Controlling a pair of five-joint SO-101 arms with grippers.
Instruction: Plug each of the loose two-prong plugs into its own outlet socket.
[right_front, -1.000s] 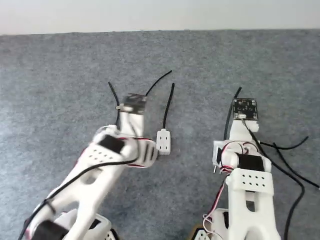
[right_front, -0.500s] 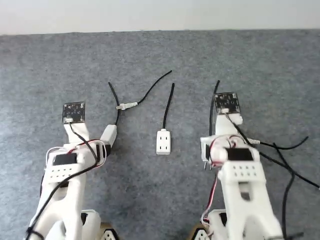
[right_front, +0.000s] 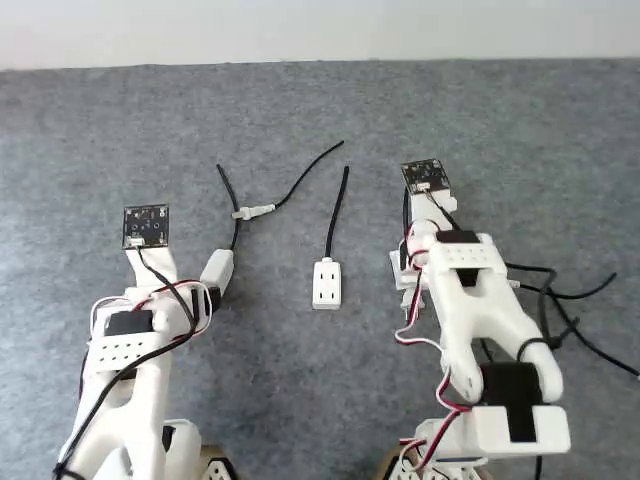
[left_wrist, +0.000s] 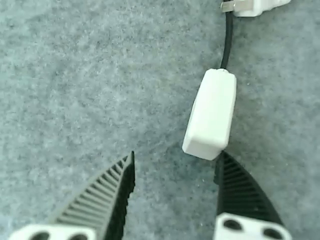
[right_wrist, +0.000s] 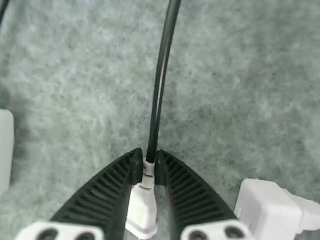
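Note:
A white outlet socket (left_wrist: 211, 114) on a black cord lies on the grey carpet just past one fingertip of my left gripper (left_wrist: 176, 159), which is open and holds nothing. Beyond it lies a loose two-prong plug (left_wrist: 250, 6); from above, that plug (right_front: 255, 211) sits between the left socket (right_front: 217, 268) and a second socket (right_front: 326, 282) at mid-table. My right gripper (right_wrist: 148, 154) is shut on a white plug (right_wrist: 142, 207), whose black cord (right_wrist: 162, 75) runs straight away from the fingers. The right arm (right_front: 455, 270) stands to the right of the middle socket.
Another white plastic piece (right_wrist: 265, 210) lies close beside my right gripper; what it is I cannot tell. Black cables (right_front: 560, 295) trail over the carpet right of the right arm. The carpet's far edge (right_front: 320, 65) meets a pale wall.
The left arm swung back to the left, leaving the loose plug on the carpet, then held still. The right arm shifted left towards the middle socket.

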